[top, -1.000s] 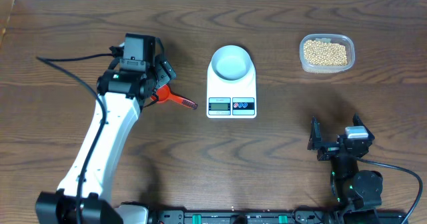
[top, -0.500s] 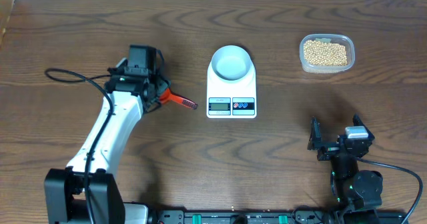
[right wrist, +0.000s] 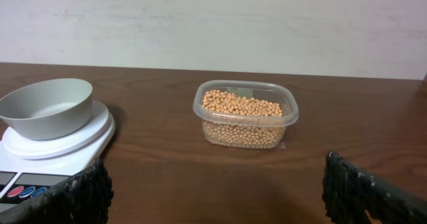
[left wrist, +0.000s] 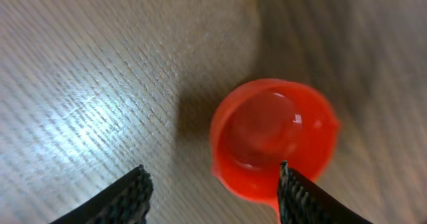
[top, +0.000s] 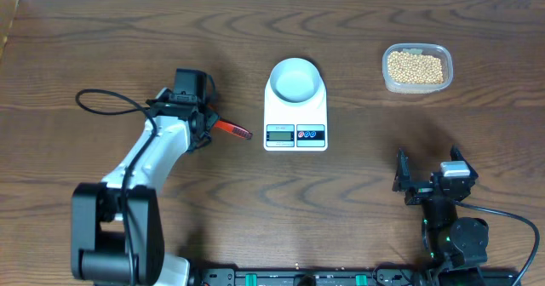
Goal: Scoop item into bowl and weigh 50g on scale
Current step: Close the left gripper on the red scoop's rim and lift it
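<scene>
The beige beans (top: 415,66) fill a clear plastic container at the back right; they also show in the right wrist view (right wrist: 241,116). The pale bowl (top: 295,77) stands empty on the white scale (top: 295,120), and both show in the right wrist view as bowl (right wrist: 47,107) and scale (right wrist: 63,146). A red scoop (top: 232,130) lies left of the scale. My left gripper (top: 202,121) is open low over the scoop's cup (left wrist: 272,137), its right finger at the cup's rim. My right gripper (top: 430,184) is open and empty near the front right.
The clear container (top: 416,68) stands right of the scale, apart from it. A black cable (top: 102,99) loops on the table left of the left arm. Bare wood table lies between scale and right gripper.
My left arm has swung and lowered, bringing its gripper slightly forward and right onto the scoop's cup. The scoop, bowl, scale and right arm have not moved.
</scene>
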`<move>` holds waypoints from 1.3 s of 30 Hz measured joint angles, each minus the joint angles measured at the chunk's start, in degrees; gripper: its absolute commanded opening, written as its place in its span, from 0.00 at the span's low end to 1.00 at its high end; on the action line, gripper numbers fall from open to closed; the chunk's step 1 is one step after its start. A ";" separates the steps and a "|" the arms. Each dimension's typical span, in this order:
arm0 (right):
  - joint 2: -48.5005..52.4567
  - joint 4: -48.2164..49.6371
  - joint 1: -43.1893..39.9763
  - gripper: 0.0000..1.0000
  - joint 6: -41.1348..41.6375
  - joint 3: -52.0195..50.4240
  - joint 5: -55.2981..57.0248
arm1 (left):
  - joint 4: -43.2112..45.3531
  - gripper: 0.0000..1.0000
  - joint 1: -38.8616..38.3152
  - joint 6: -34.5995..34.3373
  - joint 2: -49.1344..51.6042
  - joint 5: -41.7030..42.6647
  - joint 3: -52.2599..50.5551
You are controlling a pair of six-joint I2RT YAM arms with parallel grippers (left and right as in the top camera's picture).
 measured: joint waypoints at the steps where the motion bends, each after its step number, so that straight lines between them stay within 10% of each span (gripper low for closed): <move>1: 0.00 0.00 0.00 0.99 0.00 0.00 0.00 | 0.33 0.52 0.00 -0.28 0.94 0.00 -0.09; 10: 0.00 0.00 0.00 0.99 0.00 0.00 0.00 | 5.18 0.38 0.00 -1.01 6.14 0.17 -0.13; 15: 0.00 0.00 0.00 0.99 0.00 0.00 0.00 | 6.34 0.08 0.00 -1.57 7.28 0.13 -0.13; 39: 0.00 0.00 0.00 0.99 0.00 0.00 0.00 | 6.67 0.07 0.00 7.21 5.40 0.94 -0.15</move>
